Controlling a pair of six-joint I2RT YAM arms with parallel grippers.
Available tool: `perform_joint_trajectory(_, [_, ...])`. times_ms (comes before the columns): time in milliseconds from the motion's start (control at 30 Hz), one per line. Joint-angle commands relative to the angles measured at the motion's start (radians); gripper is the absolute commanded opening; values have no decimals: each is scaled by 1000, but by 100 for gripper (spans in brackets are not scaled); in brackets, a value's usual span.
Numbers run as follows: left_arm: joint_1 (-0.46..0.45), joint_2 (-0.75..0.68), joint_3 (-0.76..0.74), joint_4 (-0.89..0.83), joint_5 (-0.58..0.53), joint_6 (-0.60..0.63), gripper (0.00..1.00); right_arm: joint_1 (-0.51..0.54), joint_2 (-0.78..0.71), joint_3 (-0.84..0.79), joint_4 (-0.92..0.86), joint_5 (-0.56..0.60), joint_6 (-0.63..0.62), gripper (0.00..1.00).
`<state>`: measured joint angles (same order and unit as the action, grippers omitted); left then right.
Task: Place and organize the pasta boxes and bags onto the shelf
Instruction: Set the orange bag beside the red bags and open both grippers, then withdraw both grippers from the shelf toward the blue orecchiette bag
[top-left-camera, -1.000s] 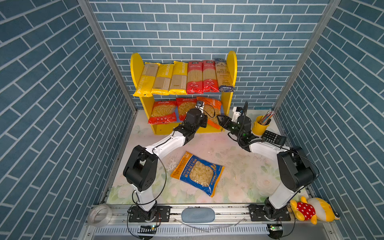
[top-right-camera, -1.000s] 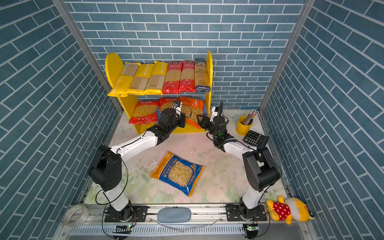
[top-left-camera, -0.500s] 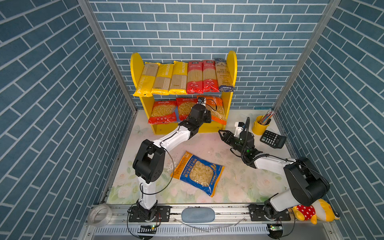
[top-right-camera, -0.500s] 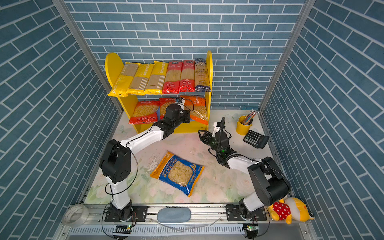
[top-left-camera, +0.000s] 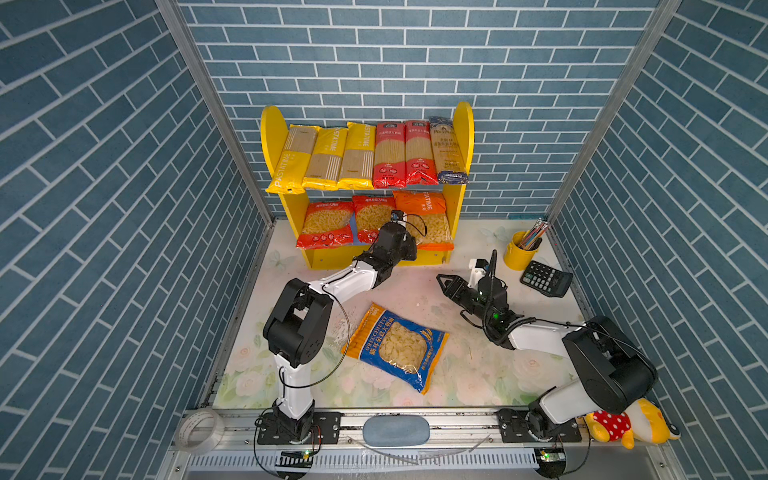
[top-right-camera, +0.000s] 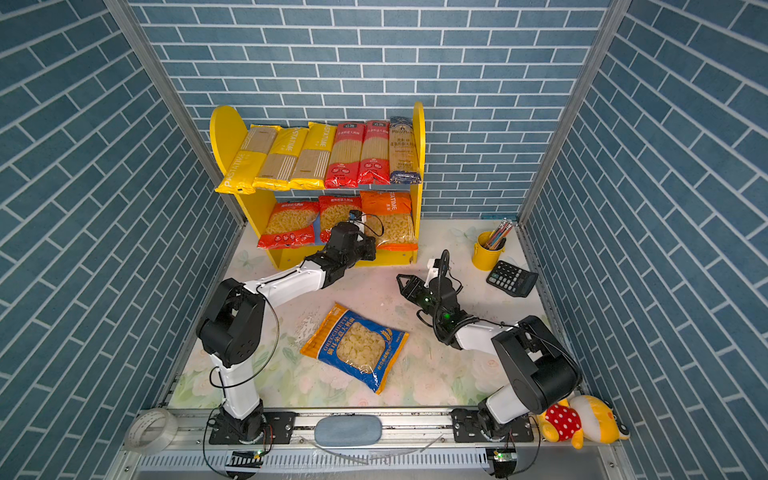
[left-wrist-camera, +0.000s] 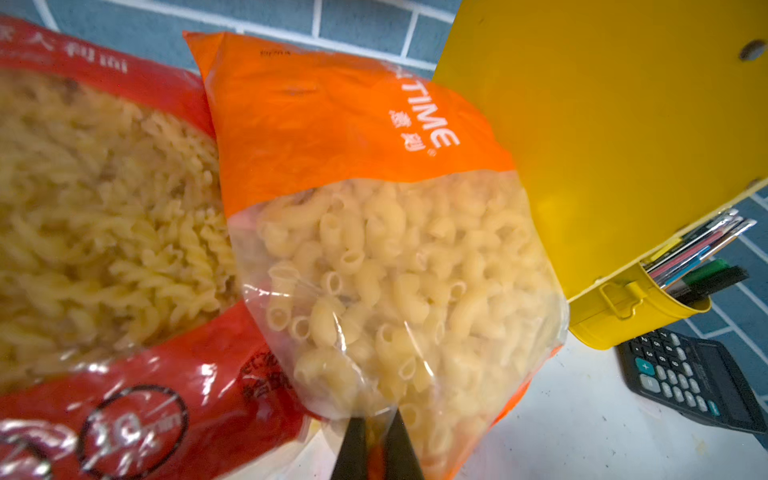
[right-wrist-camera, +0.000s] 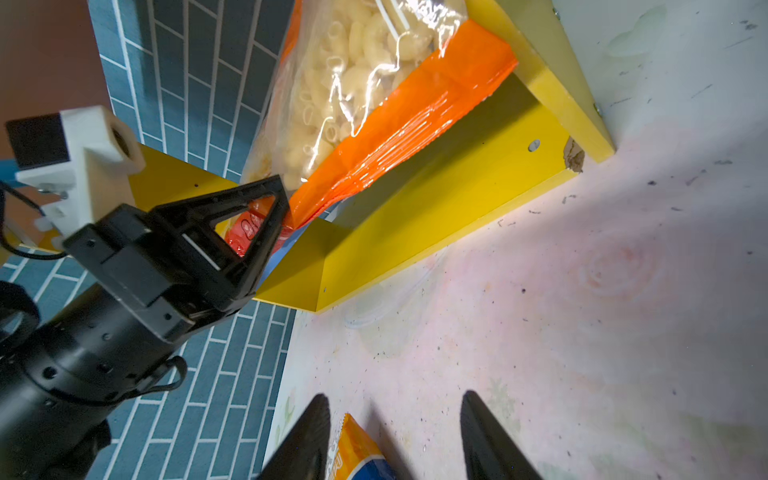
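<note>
At the shelf (left-wrist-camera: 582, 124), left gripper (left-wrist-camera: 376, 419) pinches orange bag (left-wrist-camera: 332, 124) — fingertips (left-wrist-camera: 353, 449) hidden in top views; right gripper (right-wrist-camera: 395, 395) spread.

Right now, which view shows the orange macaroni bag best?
Left wrist view: the orange macaroni bag fills the frame. The right wrist view shows its lower end; both top views show it small, partly hidden.

Bright even o/h light, soft shadows; edges bend; red bag (left-wrist-camera: 104, 199) blurry close-up w/ glare.

Both top views look down from high before the bench (top-left-camera: 478, 361), and each wrist view, close behind the left tool (left-wrist-camera: 378, 417) or right tool (right-wrist-camera: 395, 395), sees the orange bag (left-wrist-camera: 353, 124) ahead.
</note>
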<state>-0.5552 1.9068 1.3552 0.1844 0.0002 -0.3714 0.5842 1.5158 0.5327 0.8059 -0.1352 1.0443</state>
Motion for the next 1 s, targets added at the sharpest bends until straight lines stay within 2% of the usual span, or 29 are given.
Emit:
perform_joint_trajectory(0, [17,-16,-14,-69,62,0,0,14,14,-30,54,17,45,52])
perform_joint_trajectory(100, [17,-4,7,-67,89,-11,0,21,30,-39,79,19,62,51])
perform_joint_trajectory(233, [1,17,38,-28,160,-95,0,28,44,-38,82,26,71,51])
perform_joint_trajectory(400, [-19,21,79,-40,158,-60,1,33,38,-45,64,26,77,51])
perform_joint_trajectory(567, [9,95,300,-222,156,18,0,37,4,-49,7,25,67,51])
perform_joint_trajectory(733, [16,129,385,-236,164,-2,0,43,-9,-65,-3,42,65,51])
perform_joint_trajectory(800, [12,130,366,-221,167,-28,1,46,1,-60,-2,42,70,51])
perform_joint_trajectory(867, [-1,120,286,-166,164,-57,2,50,5,-53,0,36,70,51])
perform_joint_trajectory(967, [-5,123,247,-167,158,-61,14,50,1,-47,-6,36,66,51])
